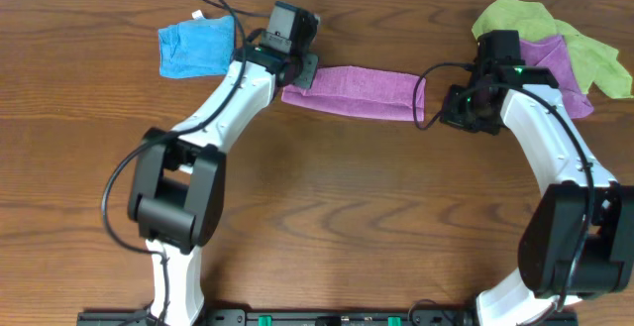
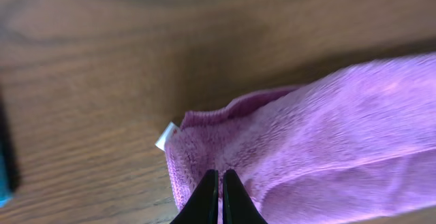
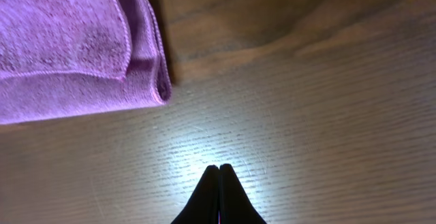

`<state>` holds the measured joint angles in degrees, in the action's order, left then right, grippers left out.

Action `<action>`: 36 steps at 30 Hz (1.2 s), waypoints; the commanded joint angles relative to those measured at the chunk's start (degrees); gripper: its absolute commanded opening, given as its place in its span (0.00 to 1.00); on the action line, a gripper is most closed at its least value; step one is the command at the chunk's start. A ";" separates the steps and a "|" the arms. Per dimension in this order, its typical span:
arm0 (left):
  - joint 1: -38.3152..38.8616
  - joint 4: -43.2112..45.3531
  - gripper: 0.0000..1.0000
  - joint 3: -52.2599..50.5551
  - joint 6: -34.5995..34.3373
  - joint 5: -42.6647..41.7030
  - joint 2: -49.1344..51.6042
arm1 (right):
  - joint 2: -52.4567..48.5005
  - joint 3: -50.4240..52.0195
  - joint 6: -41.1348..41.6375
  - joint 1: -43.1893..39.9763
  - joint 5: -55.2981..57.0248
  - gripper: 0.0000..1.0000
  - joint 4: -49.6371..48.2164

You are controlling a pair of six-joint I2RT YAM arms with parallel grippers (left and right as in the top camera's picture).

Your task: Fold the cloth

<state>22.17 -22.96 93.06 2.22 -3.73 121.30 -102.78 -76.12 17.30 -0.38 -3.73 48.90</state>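
A purple cloth [image 1: 362, 93] lies folded into a long strip at the back middle of the wooden table. My left gripper [image 1: 299, 76] is at its left end. In the left wrist view its jaws [image 2: 221, 174] are shut and empty above the purple cloth [image 2: 327, 135] near a corner with a white tag [image 2: 165, 137]. My right gripper [image 1: 458, 116] is shut and empty, just right of the strip's right end. In the right wrist view its tips [image 3: 219, 168] are over bare wood, with the folded cloth end [image 3: 68, 47] up and to the left, apart from them.
A blue cloth [image 1: 193, 49] lies at the back left, close behind my left arm. A green cloth [image 1: 515, 17] and a second purple cloth [image 1: 555, 63] are piled at the back right beside my right arm.
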 commanded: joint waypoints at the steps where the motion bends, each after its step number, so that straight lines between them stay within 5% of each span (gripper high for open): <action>1: 0.04 -0.02 0.06 0.90 1.60 1.53 2.38 | 1.46 -0.94 -1.70 0.48 2.08 0.02 0.61; 36: -0.07 4.83 0.06 1.81 -1.33 -3.45 5.07 | 1.46 -0.94 -1.49 0.59 2.23 0.02 0.63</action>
<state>22.22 -18.02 93.08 2.39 -6.26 125.51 -102.69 -76.12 16.27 -0.30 -2.50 49.67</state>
